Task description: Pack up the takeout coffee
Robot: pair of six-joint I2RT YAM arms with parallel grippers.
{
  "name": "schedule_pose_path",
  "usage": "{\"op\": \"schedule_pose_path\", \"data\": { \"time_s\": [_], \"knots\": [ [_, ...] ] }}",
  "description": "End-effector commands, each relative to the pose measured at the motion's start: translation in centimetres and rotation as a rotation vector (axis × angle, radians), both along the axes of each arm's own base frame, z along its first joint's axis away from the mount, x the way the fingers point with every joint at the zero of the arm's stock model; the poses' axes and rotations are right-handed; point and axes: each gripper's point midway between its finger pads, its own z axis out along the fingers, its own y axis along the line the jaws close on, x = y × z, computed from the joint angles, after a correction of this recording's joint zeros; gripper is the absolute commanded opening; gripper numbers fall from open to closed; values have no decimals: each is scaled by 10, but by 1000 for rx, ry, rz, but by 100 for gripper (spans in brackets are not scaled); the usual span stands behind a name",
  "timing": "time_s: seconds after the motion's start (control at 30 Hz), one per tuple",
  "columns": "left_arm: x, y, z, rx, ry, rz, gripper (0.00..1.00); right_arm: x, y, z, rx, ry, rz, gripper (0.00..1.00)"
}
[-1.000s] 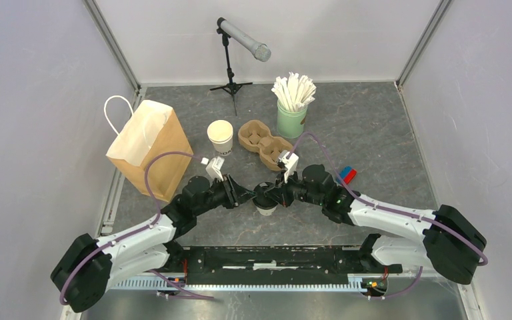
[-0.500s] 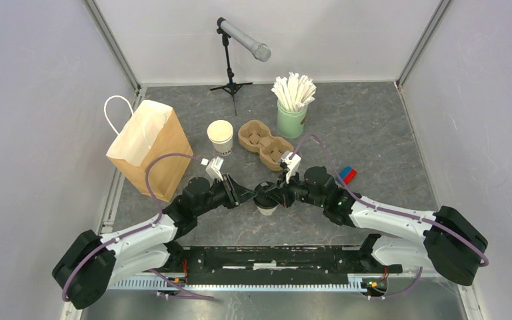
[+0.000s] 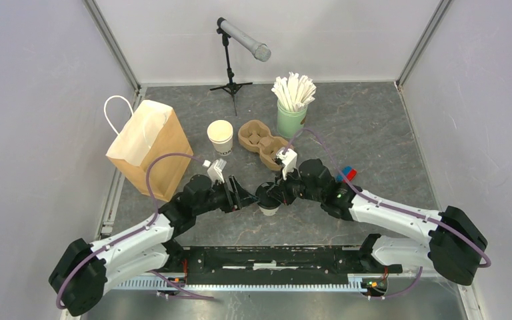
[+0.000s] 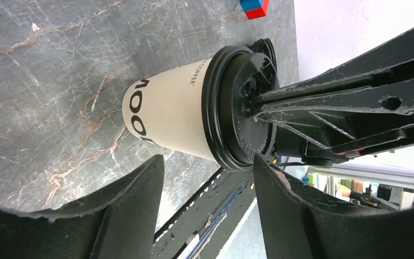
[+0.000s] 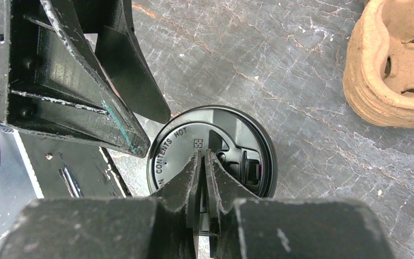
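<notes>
I see the white paper takeout coffee (image 3: 267, 202) with its round black lid standing upright mid-table between my arms, well clear of every edge. My left gripper (image 4: 207, 162) is wide open just beside it, holding nothing. My right gripper (image 5: 202, 157) is closed to a sliver, tips on the lid. Bare grey tabletop (image 3: 387, 127) lies to the right. I count one brown paper bag (image 3: 148, 148), one lidless cream cup (image 3: 220, 137) and one moulded pulp carrier (image 3: 263, 142).

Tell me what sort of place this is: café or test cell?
Most likely a walled robot test cell staged as a coffee takeout station: a brown paper bag, a moulded cup carrier and a green cup of wrapped straws stand on the table.
</notes>
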Motion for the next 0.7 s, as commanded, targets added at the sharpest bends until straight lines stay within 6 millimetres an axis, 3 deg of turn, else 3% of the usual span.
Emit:
{"op": "schedule_pose_path", "data": {
  "time_s": [0.0,0.33,0.43,0.67],
  "knots": [
    [-5,-3,6,27,-9,-52,69,1,-8,1,-79,21,-5,12],
    [2,-17,16,-30,-40,-80,70,-1,2,22,-27,12,34,13],
    [2,-21,20,-79,-35,-77,70,1,-2,14,-51,8,17,13],
    [-1,-24,28,-208,-13,-54,75,-7,-21,-31,-125,55,-18,12]
  ]
}}
